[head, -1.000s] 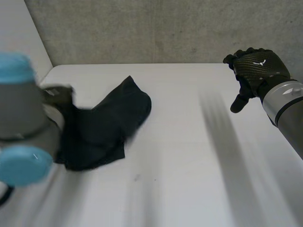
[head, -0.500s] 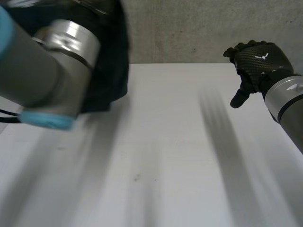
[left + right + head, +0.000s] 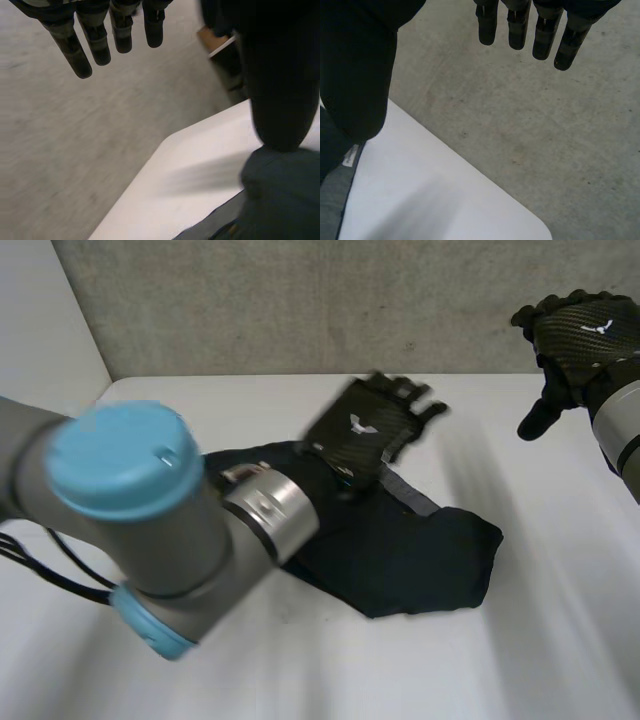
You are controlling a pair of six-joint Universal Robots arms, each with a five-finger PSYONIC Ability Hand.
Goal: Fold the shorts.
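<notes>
Where dark shorts [image 3: 420, 555] lie crumpled near middle of white worktop [image 3: 300, 680], left hand [image 3: 365, 425] hovers over their far edge, just beyond grey waistband. Left fingers [image 3: 82, 55] straight, released, grasping nothing; shorts [image 3: 285, 200] under thumb side of palm. Right hand [image 3: 580, 335] raised above far right of worktop, well apart from shorts, fingers [image 3: 560, 45] relaxed, holding nothing.

We see a white table [image 3: 330, 670] across the lower frame and a grey concrete wall [image 3: 300, 300] along the top.
</notes>
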